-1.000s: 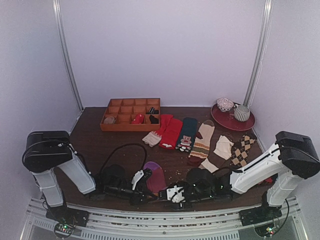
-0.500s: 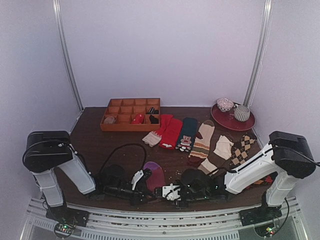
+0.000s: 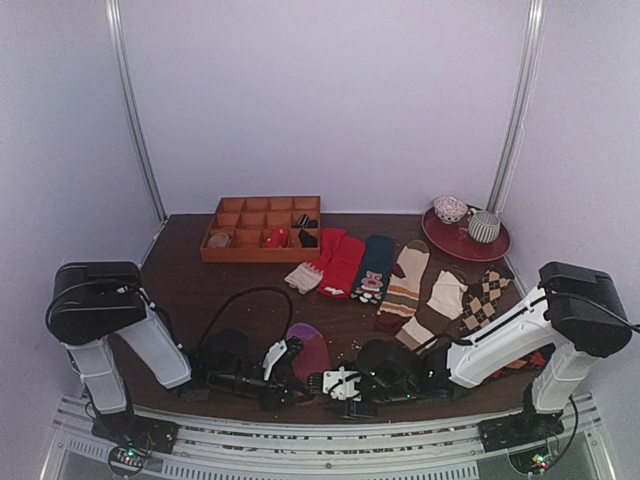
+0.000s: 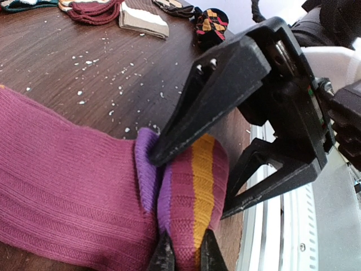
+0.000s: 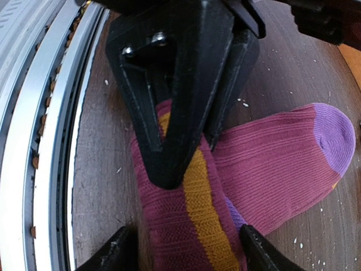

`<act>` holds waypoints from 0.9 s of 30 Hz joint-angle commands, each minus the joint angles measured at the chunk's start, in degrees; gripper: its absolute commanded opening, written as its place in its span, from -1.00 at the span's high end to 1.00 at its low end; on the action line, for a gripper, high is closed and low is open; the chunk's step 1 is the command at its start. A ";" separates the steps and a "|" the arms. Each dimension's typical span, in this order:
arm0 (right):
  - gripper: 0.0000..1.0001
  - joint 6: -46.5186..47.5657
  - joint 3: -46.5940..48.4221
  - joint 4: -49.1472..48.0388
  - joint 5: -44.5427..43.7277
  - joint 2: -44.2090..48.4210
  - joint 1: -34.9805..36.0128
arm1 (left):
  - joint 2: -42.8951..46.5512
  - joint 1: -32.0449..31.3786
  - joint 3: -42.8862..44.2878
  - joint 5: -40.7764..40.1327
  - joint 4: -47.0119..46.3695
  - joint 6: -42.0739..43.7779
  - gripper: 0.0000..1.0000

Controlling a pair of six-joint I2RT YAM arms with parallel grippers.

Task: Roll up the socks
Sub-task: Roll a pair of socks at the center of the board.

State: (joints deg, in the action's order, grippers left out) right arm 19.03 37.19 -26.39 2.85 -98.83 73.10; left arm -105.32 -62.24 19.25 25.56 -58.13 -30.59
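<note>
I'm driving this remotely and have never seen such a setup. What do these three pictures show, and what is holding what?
Two robot arms are bolted at the near edge of a table. The overhead picture looks down from behind them; the other two come from a camera on each wrist, showing that arm's fingers. On it lie a purple-magenta sock, a row of other socks, a compartment tray and a red plate with cups. The left fingers are pinched shut on the sock's striped cuff; the right fingers stand open on either side of it.
</note>
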 commanded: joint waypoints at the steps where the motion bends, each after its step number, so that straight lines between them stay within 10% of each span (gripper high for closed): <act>1: -0.16 2.12 0.40 10.45 1.38 -0.46 -0.06 | -4.02 -0.70 -3.60 0.09 20.68 0.08 1.00; 27: -0.30 5.05 -0.68 0.31 2.48 2.48 0.20 | -4.46 -0.69 -3.16 0.35 21.30 0.42 1.00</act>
State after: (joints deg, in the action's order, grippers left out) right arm 23.07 35.00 -25.63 2.48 -94.63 73.23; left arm -105.30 -62.24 19.25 25.65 -58.08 -30.57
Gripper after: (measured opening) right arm 0.662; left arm 0.072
